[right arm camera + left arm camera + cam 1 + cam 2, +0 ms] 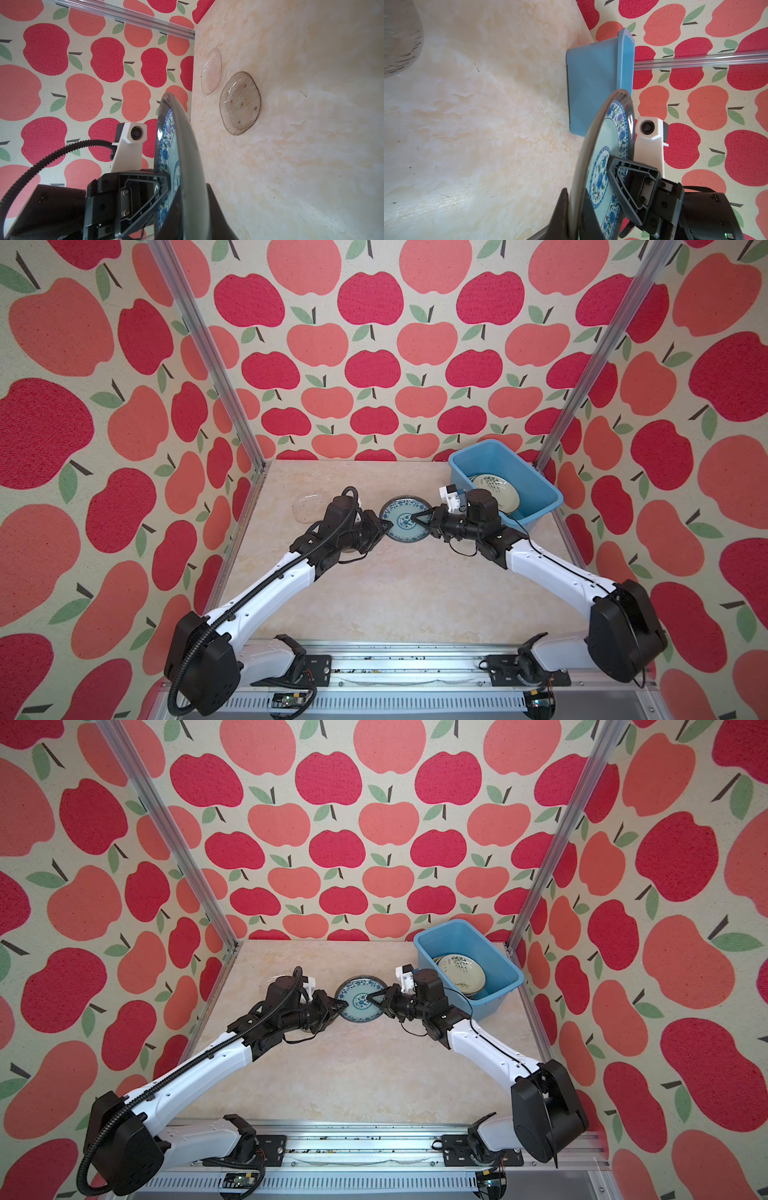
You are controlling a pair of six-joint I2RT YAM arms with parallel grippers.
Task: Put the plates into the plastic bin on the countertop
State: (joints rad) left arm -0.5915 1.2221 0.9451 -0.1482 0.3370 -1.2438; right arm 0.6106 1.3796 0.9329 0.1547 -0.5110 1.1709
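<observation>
Aluminium rail (395, 655) is edging the veined countertop (395, 597) between apple-patterned walls (374, 364), while left gripper (388, 526) and right gripper (415, 517) are clamping the blue-patterned plate (399, 510) aloft (opposite rims) near the plastic bin (496, 458), clear glass plates (240, 104) lying leftward.

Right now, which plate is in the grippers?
The blue-patterned plate, held by left gripper and right gripper; the glass plates lie on the countertop, the cream plate in the bin.

Bright, even, diffuse light throughout; shadows on the countertop (374, 593) faint, soft-edged; small highlights on the blue plate (598, 172) rim; glass plate (400, 35) blurred, close to the left wrist lens; walls (83, 448) stretched toward the edges in both top views.
</observation>
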